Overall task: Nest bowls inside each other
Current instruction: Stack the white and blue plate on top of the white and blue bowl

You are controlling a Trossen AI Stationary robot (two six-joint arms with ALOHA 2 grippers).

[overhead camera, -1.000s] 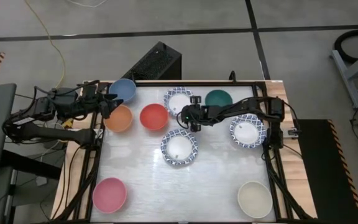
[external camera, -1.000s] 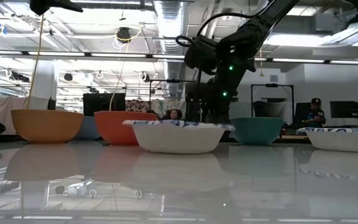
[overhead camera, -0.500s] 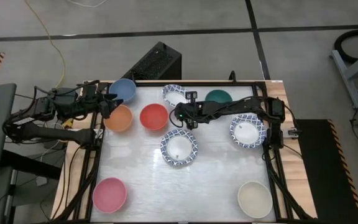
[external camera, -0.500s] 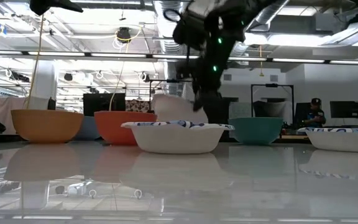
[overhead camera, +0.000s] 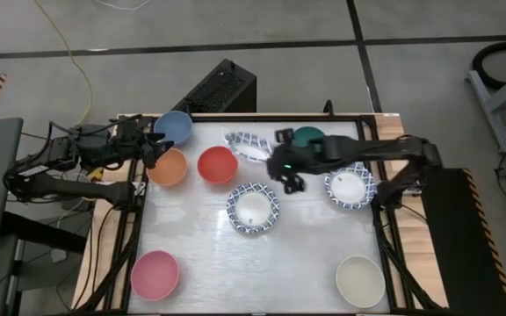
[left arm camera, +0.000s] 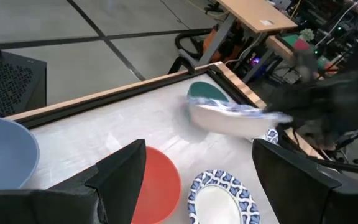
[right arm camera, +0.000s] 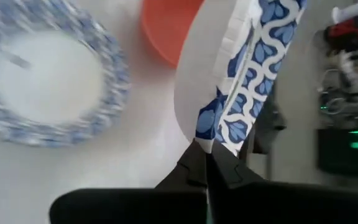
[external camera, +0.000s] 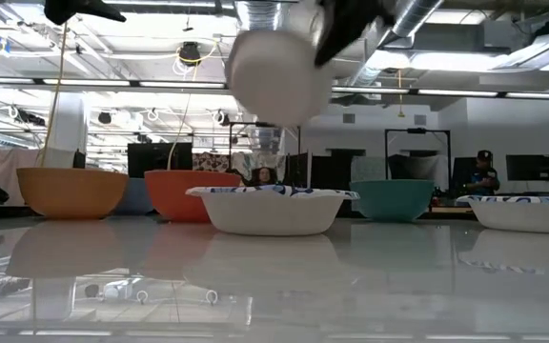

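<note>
My right gripper (overhead camera: 269, 155) is shut on a white bowl with a blue patterned rim (overhead camera: 246, 143), which is high above the table's far middle and shows in the low view as a white round underside (external camera: 276, 71). Two more patterned bowls rest on their bases, one at the centre (overhead camera: 253, 208) and one at the right (overhead camera: 350, 185). The blue (overhead camera: 176, 127), orange (overhead camera: 168, 166), red (overhead camera: 217, 164) and dark green (overhead camera: 310, 137) bowls stand along the far side. The pink (overhead camera: 155, 274) and cream (overhead camera: 359, 281) bowls sit at the near corners. My left gripper (left arm camera: 199, 149) waits open at the far left. My right gripper pinches the patterned bowl's rim (right arm camera: 219, 134) between its two fingers, one on the white outer wall and one on the patterned inner side. The fingers slant down from the table's right. The bowl is lifted clear and tipped on edge, its underside (external camera: 276, 71) facing the near side.
A black frame (overhead camera: 358, 118) borders the white tabletop. Bare table lies between the pink and cream bowls along the near edge. A black box (overhead camera: 222, 88) stands beyond the far edge. People sit in the room behind (external camera: 484, 170).
My right gripper has taken hold of the far patterned bowl by its rim and risen steeply. The bowl, flat on the table a second ago, is now lifted clear and tipped onto its edge.
</note>
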